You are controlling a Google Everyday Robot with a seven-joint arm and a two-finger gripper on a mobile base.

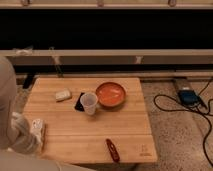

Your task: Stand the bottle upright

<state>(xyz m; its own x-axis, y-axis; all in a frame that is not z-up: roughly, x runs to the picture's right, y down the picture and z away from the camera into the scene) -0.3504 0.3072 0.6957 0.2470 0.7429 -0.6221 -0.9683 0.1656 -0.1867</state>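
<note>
**Bottle lying at the counter's left edge, against the gripper**

The bottle is lying on its side at the near left edge of the wooden counter. The gripper is resting right against it, coming in from the left; whether the jaws are grasping it or released, I cannot tell. Farther back, a clear cup is standing upright mouth up, and its contents cannot be made out. Just right of it, an orange bowl is showing only its own orange inside. A pale block is lying left of the cup. A red tool is lying near the front edge.
</note>
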